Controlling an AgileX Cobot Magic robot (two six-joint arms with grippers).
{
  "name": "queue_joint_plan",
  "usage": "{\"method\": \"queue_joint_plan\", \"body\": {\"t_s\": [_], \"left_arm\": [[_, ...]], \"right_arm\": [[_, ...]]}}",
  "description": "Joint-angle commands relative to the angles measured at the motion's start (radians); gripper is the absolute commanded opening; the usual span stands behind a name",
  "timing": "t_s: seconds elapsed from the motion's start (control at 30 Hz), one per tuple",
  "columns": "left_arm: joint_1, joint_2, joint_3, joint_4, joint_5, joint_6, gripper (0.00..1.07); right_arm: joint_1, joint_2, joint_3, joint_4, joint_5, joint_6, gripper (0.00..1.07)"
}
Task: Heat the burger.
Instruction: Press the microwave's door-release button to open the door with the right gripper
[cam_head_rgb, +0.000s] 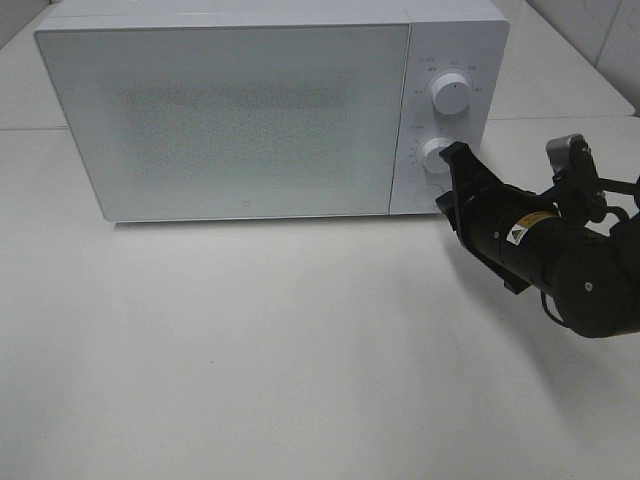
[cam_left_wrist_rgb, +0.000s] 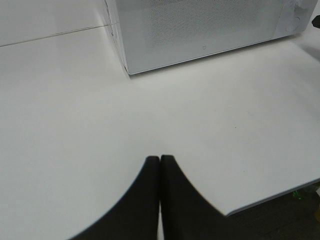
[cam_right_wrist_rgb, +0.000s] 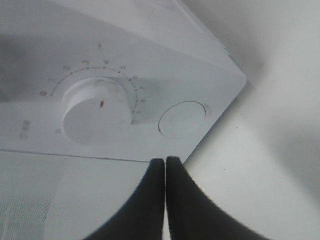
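The burger is out of view; the white microwave (cam_head_rgb: 230, 110) stands at the back of the table with its door closed. My right gripper (cam_head_rgb: 450, 175) is shut and empty, its tips just in front of the control panel, close to the lower dial (cam_head_rgb: 437, 153) and the round door button (cam_head_rgb: 437, 196). In the right wrist view the shut gripper (cam_right_wrist_rgb: 165, 161) sits just below the lower dial (cam_right_wrist_rgb: 96, 116) and round button (cam_right_wrist_rgb: 182, 120). My left gripper (cam_left_wrist_rgb: 159, 159) is shut and empty over the bare table; it is outside the exterior high view.
An upper dial (cam_head_rgb: 450, 94) sits above the lower one on the panel. The white table (cam_head_rgb: 280, 350) stretches in front of the microwave. The table's front edge (cam_left_wrist_rgb: 270, 197) shows in the left wrist view. A tiled wall (cam_head_rgb: 600, 30) lies at the back right.
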Motion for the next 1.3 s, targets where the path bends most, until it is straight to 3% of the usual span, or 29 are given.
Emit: {"method": "queue_joint_plan", "body": {"t_s": [0.03, 0.4, 1.1, 1.3], "left_arm": [[0.003, -0.021, 0.004, -0.008, -0.016, -0.005, 0.0], [0.003, -0.021, 0.004, -0.008, -0.016, -0.005, 0.0], [0.003, -0.021, 0.004, -0.008, -0.016, -0.005, 0.0], [0.003, -0.021, 0.004, -0.008, -0.016, -0.005, 0.0]], "right_arm": [[0.0, 0.01, -0.013, 0.04, -0.033, 0.047, 0.0], [0.0, 0.011, -0.109, 0.055, 0.063, 0.031, 0.0], [-0.001, 0.1, -0.114, 0.107, 0.013, 0.02, 0.0], [-0.002, 0.15, -0.169, 0.018, -0.01, 0.031, 0.0]]}}
